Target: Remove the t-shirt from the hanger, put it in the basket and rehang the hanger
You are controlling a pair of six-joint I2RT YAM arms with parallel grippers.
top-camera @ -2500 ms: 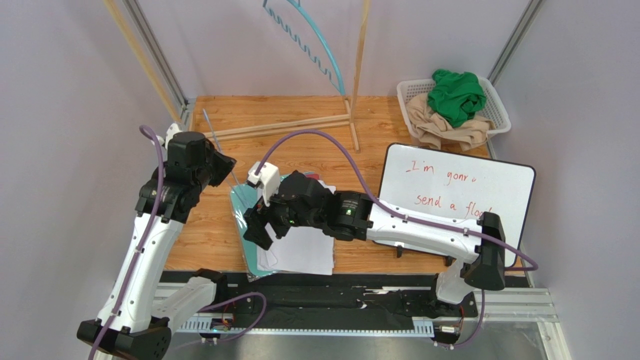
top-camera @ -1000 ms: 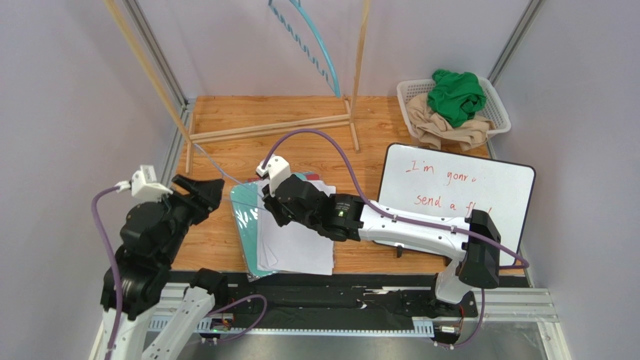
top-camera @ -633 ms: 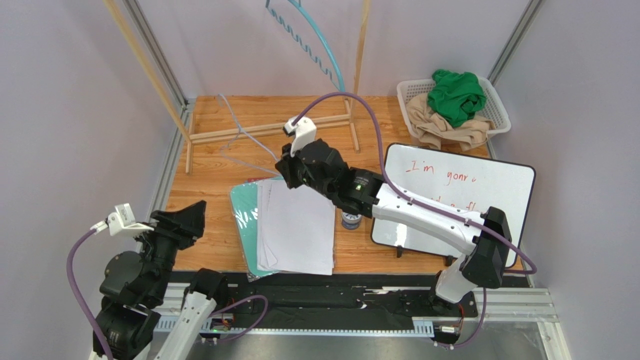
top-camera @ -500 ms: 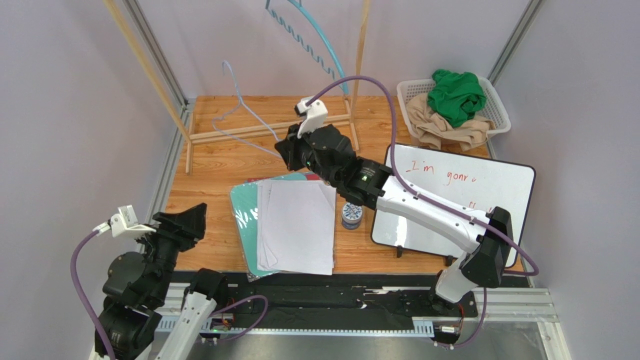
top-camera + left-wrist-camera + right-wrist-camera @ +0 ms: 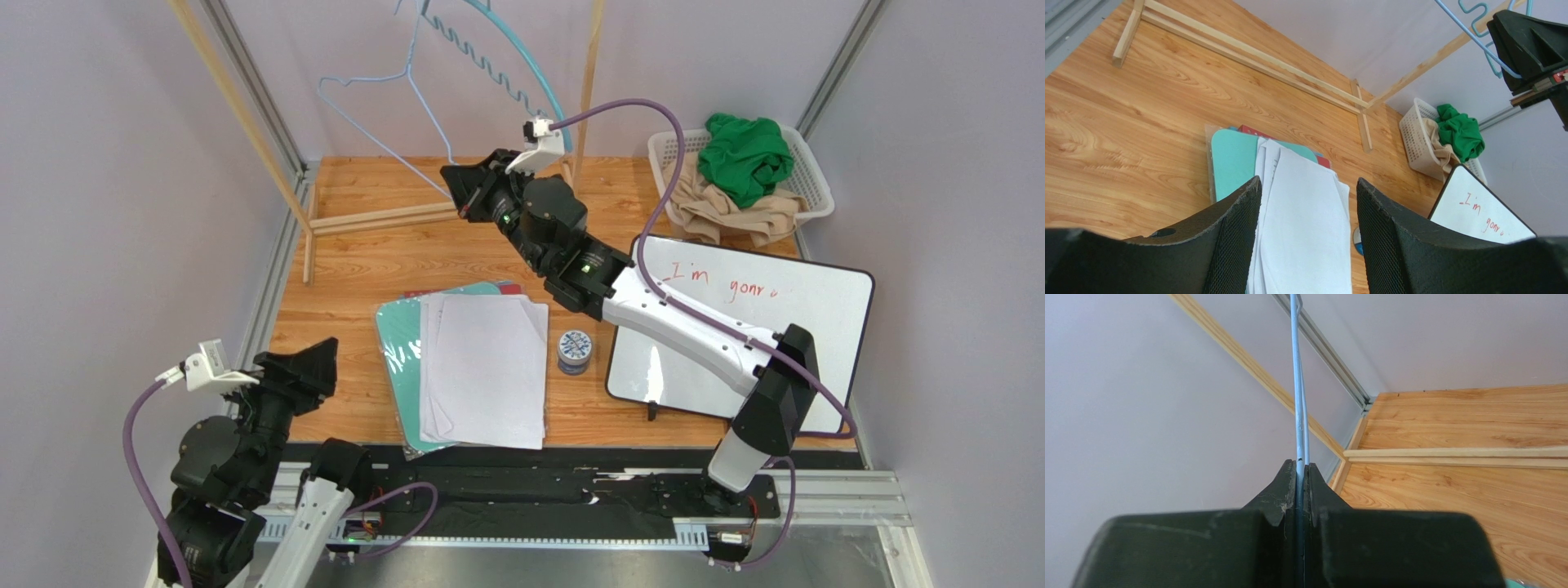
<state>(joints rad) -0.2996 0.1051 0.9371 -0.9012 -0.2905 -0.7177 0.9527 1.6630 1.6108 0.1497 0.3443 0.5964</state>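
A stack of white paper lies flat on the table on top of a teal sheet (image 5: 399, 349). It also shows between my left fingers (image 5: 1303, 226). The bare light-blue wire hanger (image 5: 432, 126) is up in the air at the back, its hook near the top edge. My right gripper (image 5: 451, 184) is shut on its wire, which runs straight out between the jaws (image 5: 1296, 386) of that gripper (image 5: 1301, 465). My left gripper (image 5: 321, 361) hangs open and holds nothing at the near left (image 5: 1309, 180).
A wooden rack (image 5: 442, 208) stands at the back with a teal ridged hanger (image 5: 521, 80) on it. A white basket (image 5: 816, 184) with green and beige clothes is at the back right. A whiteboard (image 5: 748, 325) and a small round tin (image 5: 574, 352) lie right of the stack.
The right arm has taken the bare hanger from the left gripper and carried it up and back toward the rack. The left arm has drawn back to the near left corner.
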